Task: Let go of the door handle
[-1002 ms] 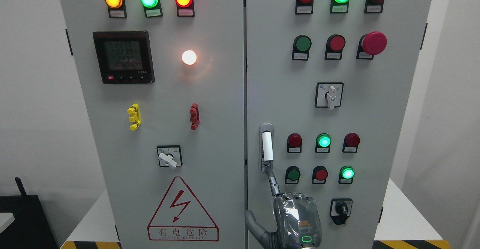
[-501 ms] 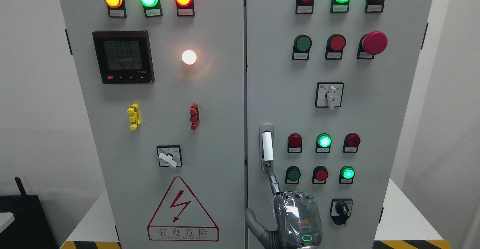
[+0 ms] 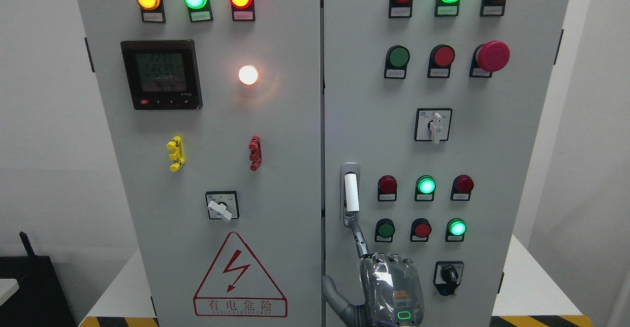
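The door handle [image 3: 350,194] is a white vertical lever in a grey metal recess, at the left edge of the cabinet's right door [image 3: 492,169]. My right hand [image 3: 390,285] comes up from the bottom edge, just below the handle, with its back toward the camera. Its index finger [image 3: 359,238] stretches up and its tip touches the handle's lower end. The thumb [image 3: 332,290] sticks out to the left near the seam between the doors. The remaining fingers are folded at the knuckles and grasp nothing. The left hand does not show.
Both grey cabinet doors are closed. Around the handle sit indicator lamps [image 3: 425,185], push buttons [image 3: 422,229] and a black rotary switch [image 3: 448,274]. The left door carries a meter [image 3: 161,74], a selector switch [image 3: 221,206] and a red warning triangle [image 3: 239,277].
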